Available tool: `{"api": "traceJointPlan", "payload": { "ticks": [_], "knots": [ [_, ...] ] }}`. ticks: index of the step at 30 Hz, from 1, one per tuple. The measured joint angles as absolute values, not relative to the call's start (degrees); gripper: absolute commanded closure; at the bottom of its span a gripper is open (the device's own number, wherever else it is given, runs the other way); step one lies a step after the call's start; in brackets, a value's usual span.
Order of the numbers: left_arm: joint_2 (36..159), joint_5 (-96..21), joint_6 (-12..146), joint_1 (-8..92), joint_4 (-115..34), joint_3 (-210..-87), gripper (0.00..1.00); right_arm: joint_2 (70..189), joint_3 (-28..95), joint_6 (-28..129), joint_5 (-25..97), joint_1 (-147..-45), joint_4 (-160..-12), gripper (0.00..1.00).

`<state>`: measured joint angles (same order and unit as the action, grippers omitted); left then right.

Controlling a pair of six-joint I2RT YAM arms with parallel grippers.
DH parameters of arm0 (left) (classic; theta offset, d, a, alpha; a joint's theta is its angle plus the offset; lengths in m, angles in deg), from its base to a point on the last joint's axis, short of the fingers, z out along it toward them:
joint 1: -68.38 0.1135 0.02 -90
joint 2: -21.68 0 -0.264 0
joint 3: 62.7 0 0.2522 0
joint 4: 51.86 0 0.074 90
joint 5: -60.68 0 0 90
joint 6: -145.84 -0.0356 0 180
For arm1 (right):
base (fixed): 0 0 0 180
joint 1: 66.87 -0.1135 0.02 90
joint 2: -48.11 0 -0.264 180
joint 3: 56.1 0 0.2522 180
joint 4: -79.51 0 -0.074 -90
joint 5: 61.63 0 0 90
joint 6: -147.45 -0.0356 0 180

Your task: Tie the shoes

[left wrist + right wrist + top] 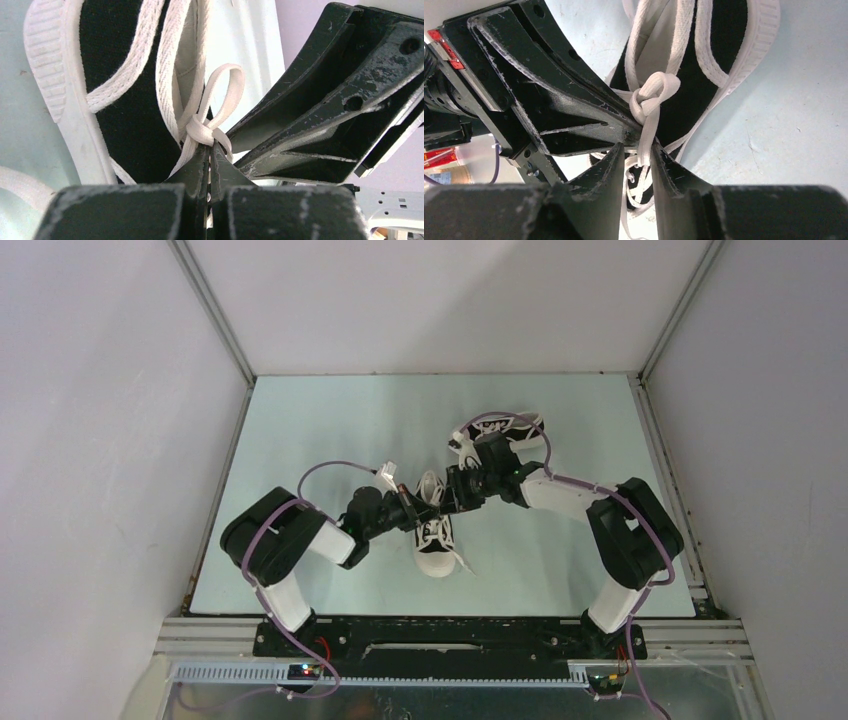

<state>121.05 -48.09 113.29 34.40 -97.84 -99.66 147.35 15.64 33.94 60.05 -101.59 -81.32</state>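
Note:
One black canvas shoe (436,538) with a white toe cap lies mid-table, toe toward the arms. The other shoe (508,428) lies behind it, partly under the right arm. Both grippers meet over the near shoe's laces. My left gripper (211,146) is shut on the white lace just below a knot (201,131) with a small loop (226,82); it also shows in the top view (413,508). My right gripper (639,147) is narrowly open with a lace strand (647,132) running between its fingers under the knot (647,97); it also shows in the top view (452,495).
The pale green table surface (320,430) is walled by grey panels on the left, back and right. A loose lace end (462,562) trails beside the near shoe's toe. The two arms' fingers nearly touch each other above the shoe.

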Motion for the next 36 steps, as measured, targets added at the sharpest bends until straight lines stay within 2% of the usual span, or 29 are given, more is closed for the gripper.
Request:
{"api": "traceJointPlan", "payload": {
  "ticks": [4, 10, 26, 36],
  "knots": [
    [121.2, -48.2, 113.5, 34.4, -98.4, -99.7, 1.0, 147.2, 15.5, 33.9, 60.7, -100.9, -81.3, 0.89],
    [121.2, -48.2, 113.9, 34.4, -99.1, -99.7, 1.0, 147.1, 15.5, 32.8, 62.6, -100.8, -82.2, 1.0],
    [122.3, -49.1, 114.8, 34.9, -101.5, -99.7, 1.0, 146.7, 15.5, 28.9, 65.9, -101.3, -86.2, 1.0],
    [128.7, -51.1, 122.7, 35.3, -113.1, -99.4, 1.0, 146.7, 15.5, 27.1, 66.2, -101.6, -88.0, 1.0]
  ]
}}
